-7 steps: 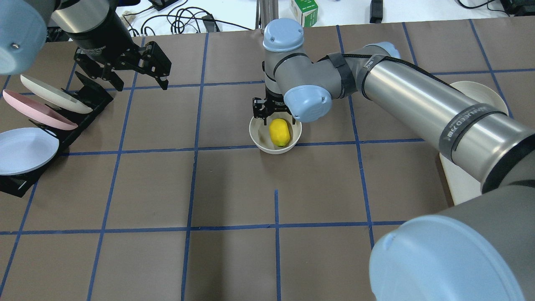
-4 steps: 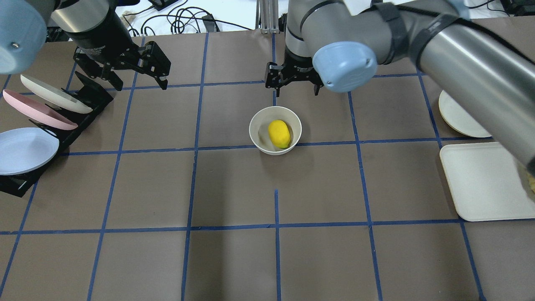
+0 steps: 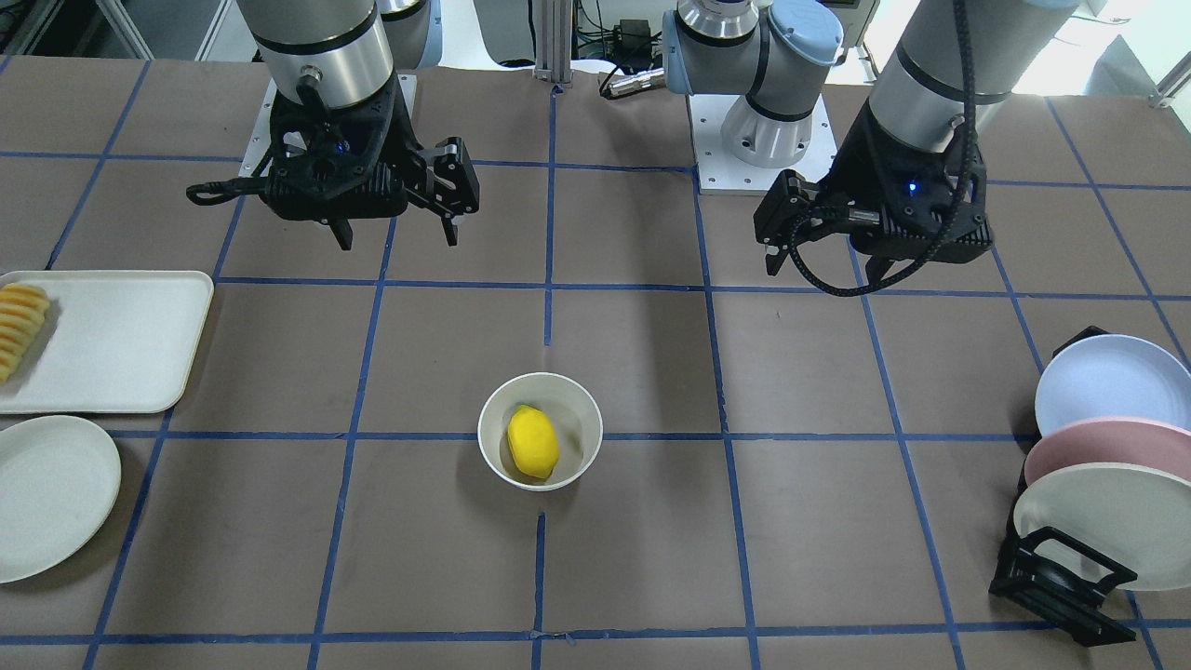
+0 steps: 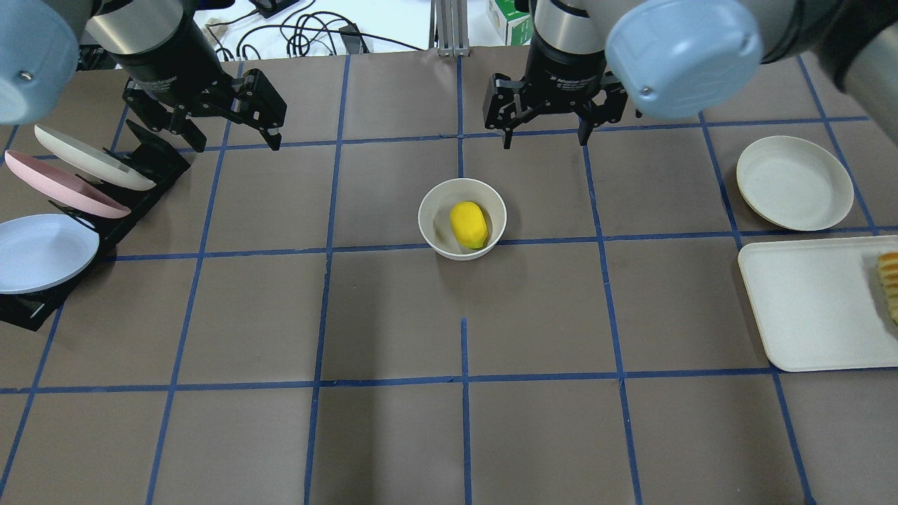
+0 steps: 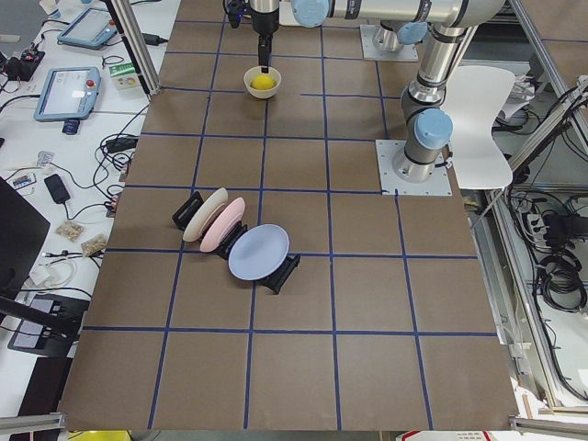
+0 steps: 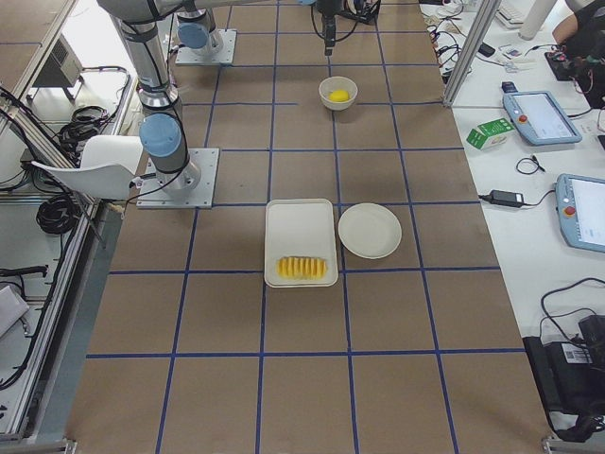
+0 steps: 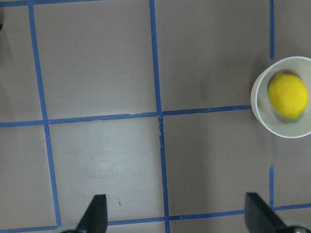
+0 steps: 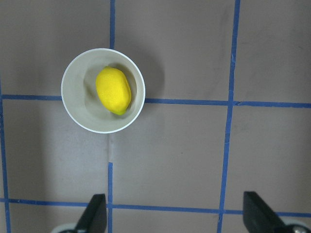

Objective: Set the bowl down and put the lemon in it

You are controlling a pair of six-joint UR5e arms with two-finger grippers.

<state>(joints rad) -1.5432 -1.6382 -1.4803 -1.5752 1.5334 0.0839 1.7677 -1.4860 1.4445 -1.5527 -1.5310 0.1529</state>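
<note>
1. One clear change: pulled the right claw (image 4: 544, 142) up and away from the bowl (image 4: 430, 210), from directly above its rim a second ago to well beyond it now, toward the far side of the bench (image 4: 393, 315).
2. Spread wide and carrying nothing: confirmed in the right wrist view, with both fingertips (image 8: 95, 213) at the lower corners and only bare bench between them.
3. No matching change for the left claw (image 4: 238, 144): parked as before beside the rack of plates (image 4: 154, 165), fingers apart, gripping nothing.
4. Left the lemon (image 4: 468, 224) lying on its side inside the bowl, toward the right half of the floor in the overhead view, in the same spot across all three overhead pictures. Hard to tell whether touching the bowl's wall or just short of it.
5. Kept the bowl upright near the bench's middle, sitting over a blue tape line (image 4: 280, 249), well apart from the tray (image 4: 807, 308) and the cream plate (image 4: 793, 182).
6. Reads as release done and retreat under way: bowl placed, lemon in it, nothing held by either claw. Judged complete, or all but; probably nothing left except parking the right arm.
</note>
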